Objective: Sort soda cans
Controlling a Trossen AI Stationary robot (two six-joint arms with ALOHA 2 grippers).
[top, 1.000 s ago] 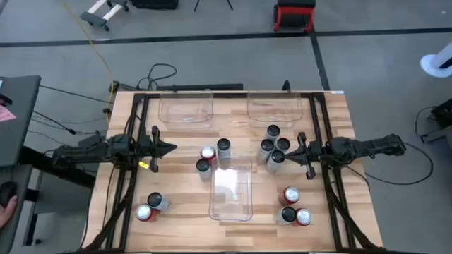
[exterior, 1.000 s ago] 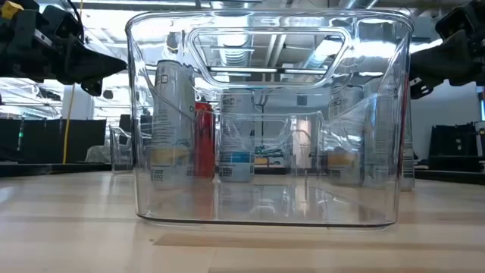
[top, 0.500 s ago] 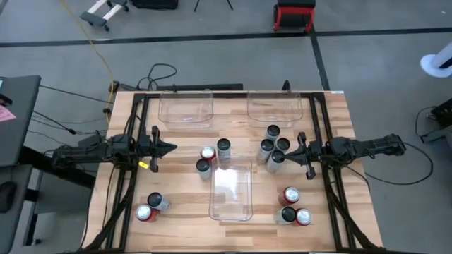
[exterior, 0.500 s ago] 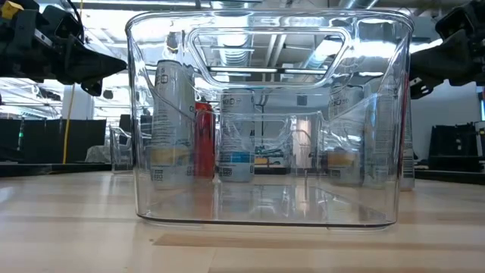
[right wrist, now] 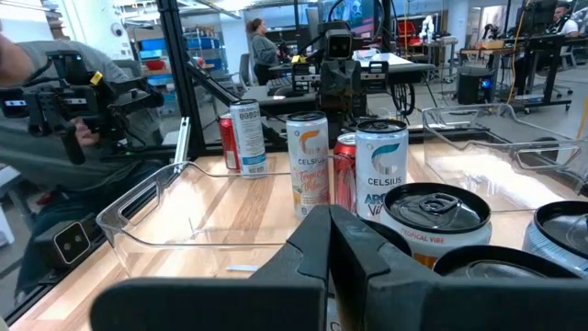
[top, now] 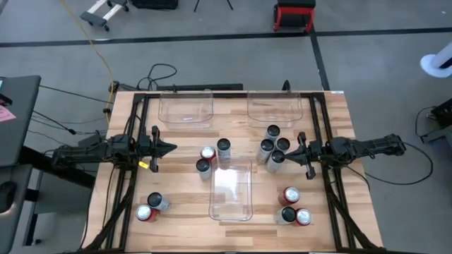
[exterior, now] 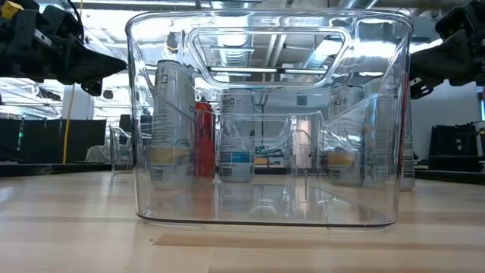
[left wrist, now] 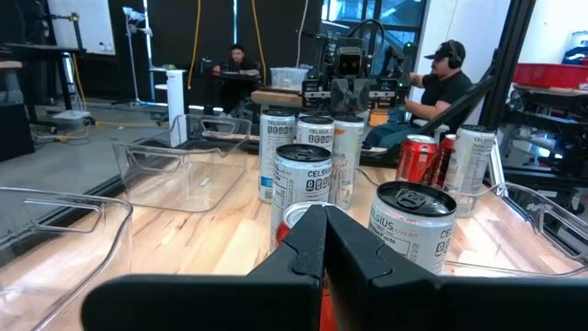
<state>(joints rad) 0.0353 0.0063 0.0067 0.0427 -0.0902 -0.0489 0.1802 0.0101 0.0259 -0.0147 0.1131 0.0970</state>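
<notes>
Soda cans stand upright on the wooden table in groups. Three are near the middle (top: 210,155), several at the right of centre (top: 274,146), two at the near left (top: 149,207) and three at the near right (top: 293,207). Red and silver bodies show among them. My left gripper (top: 171,148) is shut and points level toward the middle group (left wrist: 303,175) from the left, clear of it. My right gripper (top: 294,149) is shut and points level from the right, just short of the right group (right wrist: 432,216).
Two clear plastic bins (top: 186,109) (top: 275,107) stand at the far edge. A third clear bin (top: 232,190) sits near the front centre and fills the low view (exterior: 265,121). Black frame rails (top: 127,183) run along both sides. People sit beyond the table (left wrist: 441,83).
</notes>
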